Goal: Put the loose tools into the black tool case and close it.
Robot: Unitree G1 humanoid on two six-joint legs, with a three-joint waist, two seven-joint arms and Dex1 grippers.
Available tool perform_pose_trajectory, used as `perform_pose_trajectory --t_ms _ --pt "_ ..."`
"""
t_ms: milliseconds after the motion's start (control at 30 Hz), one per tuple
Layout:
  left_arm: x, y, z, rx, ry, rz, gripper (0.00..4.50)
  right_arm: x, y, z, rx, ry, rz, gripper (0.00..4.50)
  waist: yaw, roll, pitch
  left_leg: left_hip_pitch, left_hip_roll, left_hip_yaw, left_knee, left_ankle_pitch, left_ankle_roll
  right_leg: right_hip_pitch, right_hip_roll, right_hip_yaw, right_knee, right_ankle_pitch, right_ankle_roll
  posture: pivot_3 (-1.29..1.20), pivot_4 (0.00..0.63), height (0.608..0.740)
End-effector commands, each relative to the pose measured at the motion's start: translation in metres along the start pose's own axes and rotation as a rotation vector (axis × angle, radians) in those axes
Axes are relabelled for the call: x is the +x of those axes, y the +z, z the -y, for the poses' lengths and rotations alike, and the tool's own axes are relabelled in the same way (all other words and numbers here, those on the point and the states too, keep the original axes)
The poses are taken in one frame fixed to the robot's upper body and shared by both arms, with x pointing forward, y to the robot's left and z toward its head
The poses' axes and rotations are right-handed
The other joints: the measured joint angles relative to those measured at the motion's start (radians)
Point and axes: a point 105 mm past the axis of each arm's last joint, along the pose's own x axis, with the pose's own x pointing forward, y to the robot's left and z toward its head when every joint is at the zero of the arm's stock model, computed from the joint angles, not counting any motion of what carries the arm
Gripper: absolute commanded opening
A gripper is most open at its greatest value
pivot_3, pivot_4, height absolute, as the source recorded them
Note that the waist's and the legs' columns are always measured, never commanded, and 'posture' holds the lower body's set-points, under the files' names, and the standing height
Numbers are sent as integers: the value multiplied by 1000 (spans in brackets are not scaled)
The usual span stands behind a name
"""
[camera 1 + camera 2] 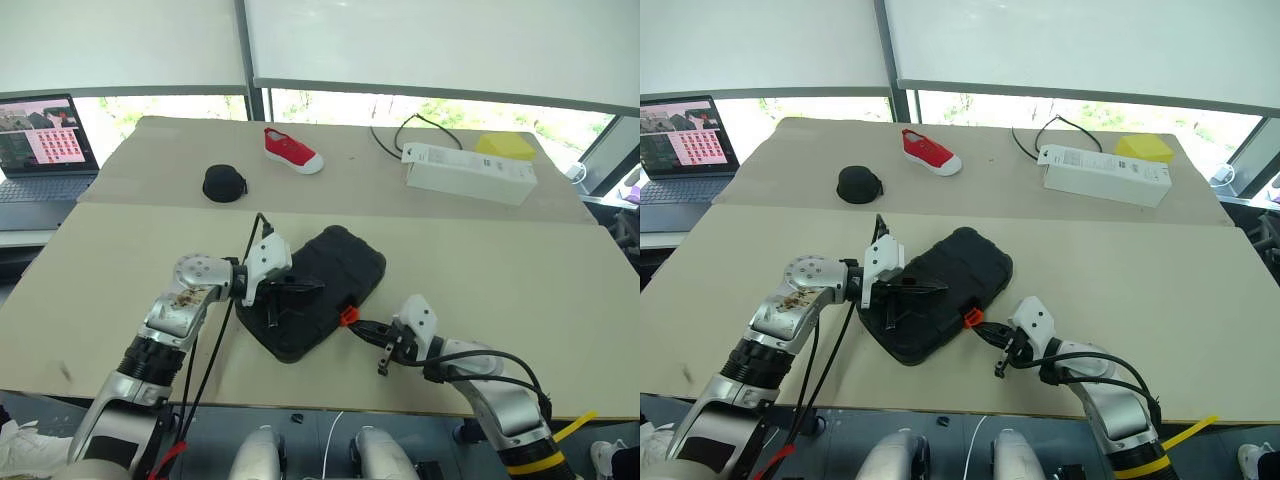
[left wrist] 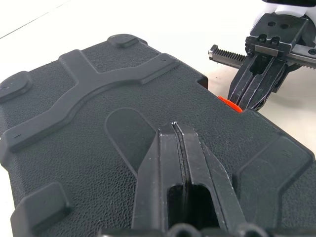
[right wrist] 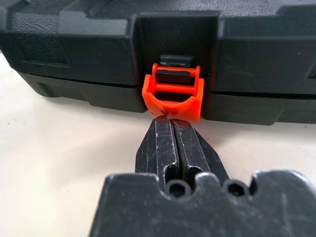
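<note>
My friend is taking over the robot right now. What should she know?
Left gripper: shut, empty, resting on the case lid.
Right gripper: shut, empty, tips right at the orange latch on the case's near edge.
The case lies on the near table with its lid down. No loose tools show on the table, so they seem to be packed.
Left to do: the latch looks not yet snapped shut; press it home, probably with the right gripper while the left one holds the lid.
The black pouch on the far table is not part of the job.
</note>
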Motion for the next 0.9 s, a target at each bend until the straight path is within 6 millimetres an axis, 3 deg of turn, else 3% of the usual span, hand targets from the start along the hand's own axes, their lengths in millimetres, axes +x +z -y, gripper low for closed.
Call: perform_pose_trajectory --t_ms 33,567,867,900 --pt "6 -33 14 -99 -41 -95 13 -4 37 -1 -68 7 162 0 0 0 0 0 0 0 0 0 0 0 0 0 0 0 0 0 150 740" --pt "4 -39 17 -121 -45 -114 13 -4 50 4 -39 -26 255 0 -7 0 0 1 1 -1 -1 0 0 0 0 1 0 0 0 0 150 740" --pt "3 -43 20 -120 -50 -126 13 -17 39 5 39 -46 167 0 0 1 -1 1 0 -2 -5 0 0 0 -1 1 -3 0 -1 0 150 740" --pt "3 -43 20 -120 -49 -126 0 -21 33 5 87 -48 120 287 0 1 -1 1 0 -2 -5 0 0 0 -1 1 -3 0 -1 0 150 740"
